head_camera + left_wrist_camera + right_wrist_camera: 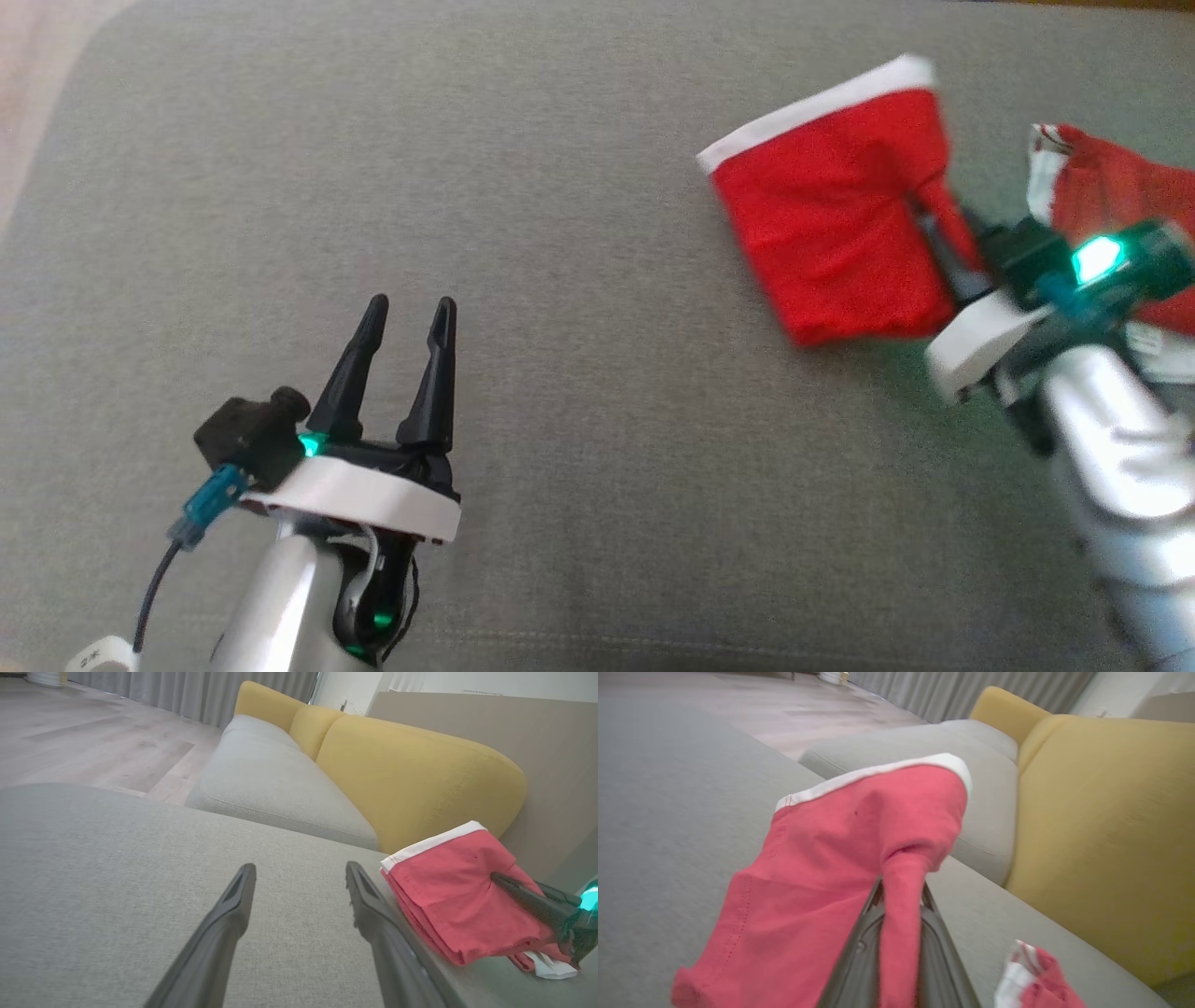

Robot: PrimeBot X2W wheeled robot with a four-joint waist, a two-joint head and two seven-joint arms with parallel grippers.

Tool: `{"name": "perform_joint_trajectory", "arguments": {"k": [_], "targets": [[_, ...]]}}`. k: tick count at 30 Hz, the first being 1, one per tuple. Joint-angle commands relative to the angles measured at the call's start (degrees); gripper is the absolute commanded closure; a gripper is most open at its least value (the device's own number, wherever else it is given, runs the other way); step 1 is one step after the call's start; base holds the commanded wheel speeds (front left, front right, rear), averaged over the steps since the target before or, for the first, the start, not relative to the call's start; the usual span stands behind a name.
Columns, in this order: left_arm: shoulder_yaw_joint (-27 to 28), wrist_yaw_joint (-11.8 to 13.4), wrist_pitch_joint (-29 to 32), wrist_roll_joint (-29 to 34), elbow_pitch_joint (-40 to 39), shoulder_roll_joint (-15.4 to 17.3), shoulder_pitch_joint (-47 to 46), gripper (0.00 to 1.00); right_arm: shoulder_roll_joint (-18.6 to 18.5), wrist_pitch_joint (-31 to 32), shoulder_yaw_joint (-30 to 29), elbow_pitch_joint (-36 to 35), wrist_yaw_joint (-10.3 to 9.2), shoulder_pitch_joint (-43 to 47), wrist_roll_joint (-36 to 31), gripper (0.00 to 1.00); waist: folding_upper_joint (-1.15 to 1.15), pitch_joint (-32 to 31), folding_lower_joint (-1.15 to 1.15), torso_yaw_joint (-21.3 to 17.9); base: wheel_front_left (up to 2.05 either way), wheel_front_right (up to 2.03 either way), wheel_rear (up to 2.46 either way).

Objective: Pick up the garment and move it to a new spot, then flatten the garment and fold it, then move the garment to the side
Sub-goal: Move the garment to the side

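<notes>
A: Where is the red garment (831, 215) right now?

B: It is above the far right side of the grey sofa seat (560, 280), close to the yellow back cushion (411, 765). It has a white band (812, 107) along its top edge.

A: Is anything holding it?

B: Yes. The right end effector (901, 885) is closed on it. Its two dark fingers pinch a little fold of red cloth between them. The cloth is bunched up at that spot and stands up like a small tent.

A: Is it up in the air?

B: Yes. The pinched part is pulled up, and the low edge is off the seat too.

A: What about the other one?

B: The left end effector (411, 313) is open. Its fingers are spread apart and there is nothing between them. It hangs over the bare grey seat, well apart from the garment.

A: Is there more cloth?

B: There is another bit of red and white cloth (1092, 177) just past the right arm. It is blurry, so I cannot tell if it is part of the same garment.

A: What else is there?

B: A wood floor (93, 732) and grey curtains (187, 690), far off.
</notes>
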Motion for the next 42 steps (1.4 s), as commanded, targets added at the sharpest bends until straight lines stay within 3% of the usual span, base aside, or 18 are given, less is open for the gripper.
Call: {"name": "perform_joint_trajectory", "arguments": {"k": [1, 9, 17, 25, 31, 32, 33, 42], "targets": [[1.88, -0.13, -0.7, 0.32, -2.25, 0.43, -2.33, 0.0, -2.8, 1.33, 1.24, -3.17, 0.19, -2.44, 1.18, 1.0, 0.0, 0.96, 0.0, -1.72, 0.0, 0.0, 0.0], [1.88, -0.76, -0.7, 1.89, -2.39, 0.43, -4.09, 0.0, -15.31, 10.65, 2.15, -9.13, 0.19, -5.28, 8.99, 1.0, 0.0, 4.86, 0.0, -5.45, 0.0, 0.0, 0.0], [2.13, -1.21, -0.7, 2.9, -2.75, 0.43, -6.4, 0.0, -22.95, 21.15, -0.6, -9.32, 0.19, -5.43, 16.54, 1.0, 0.0, 8.86, 0.0, -7.17, 0.0, 0.0, 0.0], [2.31, -1.37, -0.7, 3.43, -2.81, 0.43, -7.81, 0.0, -24.25, 30.32, -5.7, -8.72, 0.19, -4.38, 15.12, 1.0, 0.0, 11.31, 0.0, -7.81, 0.0, 0.0, 0.0], [1.85, -1.39, -0.7, 3.53, -2.73, 0.43, -8.43, 0.0, -23.06, 32.43, -9.38, -10.6, 0.19, -2.65, 13.0, 1.0, 0.0, 12.0, 0.0, -8.09, 0.0, 0.0, 0.0], [1.8, -1.39, -0.7, 3.53, -2.67, 0.43, -8.57, 0.0, -22.59, 32.66, -10.07, -10.93, 0.19, -2.32, 12.68, 0.57, 0.0, 12.04, 0.0, -8.12, 0.0, 0.0, 0.0], [1.77, -1.39, -0.7, 3.51, -2.6, 0.43, -8.71, 0.0, -22.07, 33.0, -10.87, -11.2, 0.19, -2.02, 12.43, 0.0, 0.0, 12.07, 0.0, -8.13, 0.0, 0.0, 0.0], [1.82, -1.4, -0.7, 3.24, -1.86, 0.43, -9.16, 0.0, -19.63, 35.0, -15.32, -13.79, 0.19, -1.16, 8.64, 0.0, 0.0, 10.97, 0.0, -8.01, 0.0, 0.0, 0.0]]}}
